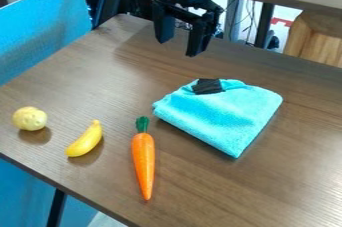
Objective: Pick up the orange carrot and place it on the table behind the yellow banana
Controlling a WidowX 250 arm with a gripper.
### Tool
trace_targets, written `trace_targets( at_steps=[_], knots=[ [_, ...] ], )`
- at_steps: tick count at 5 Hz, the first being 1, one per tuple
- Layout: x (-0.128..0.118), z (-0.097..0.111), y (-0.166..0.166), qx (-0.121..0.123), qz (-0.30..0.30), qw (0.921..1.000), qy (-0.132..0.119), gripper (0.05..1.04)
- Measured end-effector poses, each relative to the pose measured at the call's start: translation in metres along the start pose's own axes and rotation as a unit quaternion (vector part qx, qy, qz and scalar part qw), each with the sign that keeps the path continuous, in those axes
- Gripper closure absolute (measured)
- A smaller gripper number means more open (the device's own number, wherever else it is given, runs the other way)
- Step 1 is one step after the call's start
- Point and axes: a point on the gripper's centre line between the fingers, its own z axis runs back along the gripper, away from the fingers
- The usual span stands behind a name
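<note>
1. Gripper, camera view: black, two-fingered, hanging over the far part of the table. Fingers spread well apart; nothing held, nothing touched.
2. Towel, nearest the gripper: light blue, folded, lying flat, right of the carrot. Likely fault: fingertips sliding over the cloth, or pinching only the top layer and opening the fold, if a grip comes down too shallow. Too deep, and the tips could press on the wood.
3. Black patch, on the towel's far edge: whether loose or attached, cannot tell. If loose, it could slip off or bunch up when the cloth shifts.
4. Carrot: orange, green top towards the far side, narrow tip towards the near edge. Risk: round body rolling under a sideways nudge; a hold near the thin end could let it swing or tilt.
5. Banana: yellow, small, lying aslant between carrot and potato. Risk: curved body pivoting if pushed off-centre.
6. Potato: pale yellow, roundish, near the table's left side. Greatest rolling hazard, by its shape; a glancing touch could send it towards the near edge and off.
</note>
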Motion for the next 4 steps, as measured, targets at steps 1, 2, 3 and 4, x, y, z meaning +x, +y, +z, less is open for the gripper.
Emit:
trace_targets(
  at_steps=[1,2,3,4],
  knots=[
    [-0.003,-0.016,-0.002,-0.003,0.001,0.9998,0.022,0.085],
    [-0.036,-0.003,-0.007,0.016,0.052,0.9983,-0.021,0.085],
    [-0.038,0.007,-0.022,0.029,0.077,0.9962,-0.030,0.085],
    [-0.047,0.007,-0.017,0.066,0.116,0.9910,0.007,0.085]
  ],
)
